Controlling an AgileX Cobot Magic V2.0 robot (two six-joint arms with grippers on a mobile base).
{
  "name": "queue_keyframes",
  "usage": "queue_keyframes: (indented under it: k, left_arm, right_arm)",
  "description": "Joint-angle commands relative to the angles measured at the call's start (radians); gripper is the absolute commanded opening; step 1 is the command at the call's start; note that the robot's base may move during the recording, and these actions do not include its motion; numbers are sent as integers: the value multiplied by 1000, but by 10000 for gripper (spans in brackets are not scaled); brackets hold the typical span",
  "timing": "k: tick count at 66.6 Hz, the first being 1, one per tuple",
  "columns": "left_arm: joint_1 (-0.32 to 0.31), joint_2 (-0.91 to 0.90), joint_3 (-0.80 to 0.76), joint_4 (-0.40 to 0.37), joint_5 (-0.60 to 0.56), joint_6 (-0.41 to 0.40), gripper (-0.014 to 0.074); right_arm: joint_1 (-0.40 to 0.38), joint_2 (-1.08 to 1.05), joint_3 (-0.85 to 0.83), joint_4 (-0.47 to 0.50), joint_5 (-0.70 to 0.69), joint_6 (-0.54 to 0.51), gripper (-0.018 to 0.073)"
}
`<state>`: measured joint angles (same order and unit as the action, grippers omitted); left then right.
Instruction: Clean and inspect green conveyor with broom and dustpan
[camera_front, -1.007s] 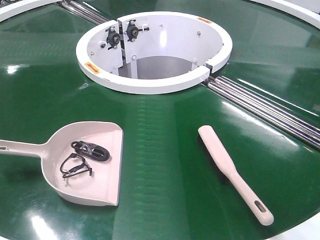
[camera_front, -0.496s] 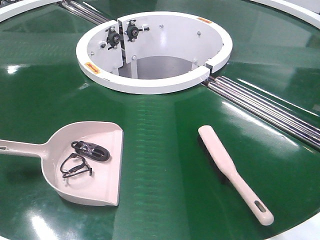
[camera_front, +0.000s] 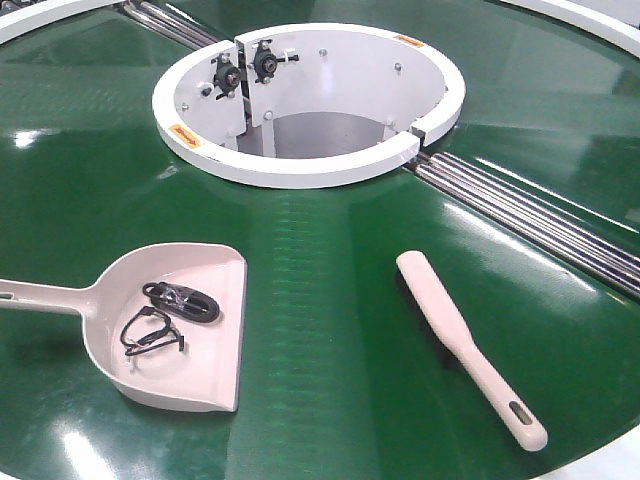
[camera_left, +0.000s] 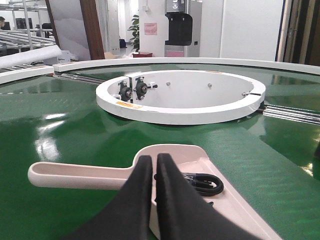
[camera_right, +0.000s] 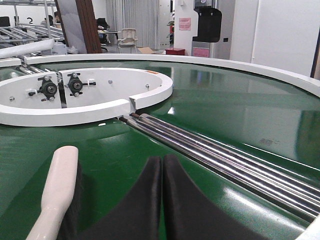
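The dustpan (camera_front: 200, 370) lies at the front left of the green conveyor (camera_front: 330, 330), handle pointing left, with a black coiled cable (camera_front: 182, 301) and a black wire loop (camera_front: 150, 333) inside it. At the front right lies the broom (camera_front: 462, 343), its slotted handle toward the near edge. Neither gripper shows in the front view. In the left wrist view my left gripper (camera_left: 153, 160) is shut and empty, just in front of the dustpan (camera_left: 80, 175). My right gripper (camera_right: 162, 160) is also shut and empty, with the broom (camera_right: 59, 186) lying to its left.
The white circular rim (camera_front: 300, 170) with its open well sits at the conveyor's centre. Steel rollers (camera_front: 540, 225) run from it to the right edge, and more (camera_front: 170, 22) to the back left. The belt's outer white edge (camera_front: 600, 465) is at the near right corner.
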<state>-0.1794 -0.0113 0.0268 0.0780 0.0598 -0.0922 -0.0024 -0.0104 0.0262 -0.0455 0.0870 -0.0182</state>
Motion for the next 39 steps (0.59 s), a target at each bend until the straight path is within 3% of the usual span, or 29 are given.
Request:
queue_keyframes:
  k: [1,39]
  left_arm:
    - [1,-15,27,-2,-69,-8,-7]
    - [1,-15,27,-2,-69,-8,-7]
  right_arm:
    - [-6,-19,13,-7,-73,-1,-10]
    - [-6,-19,13,-6,-69,-1,-10]
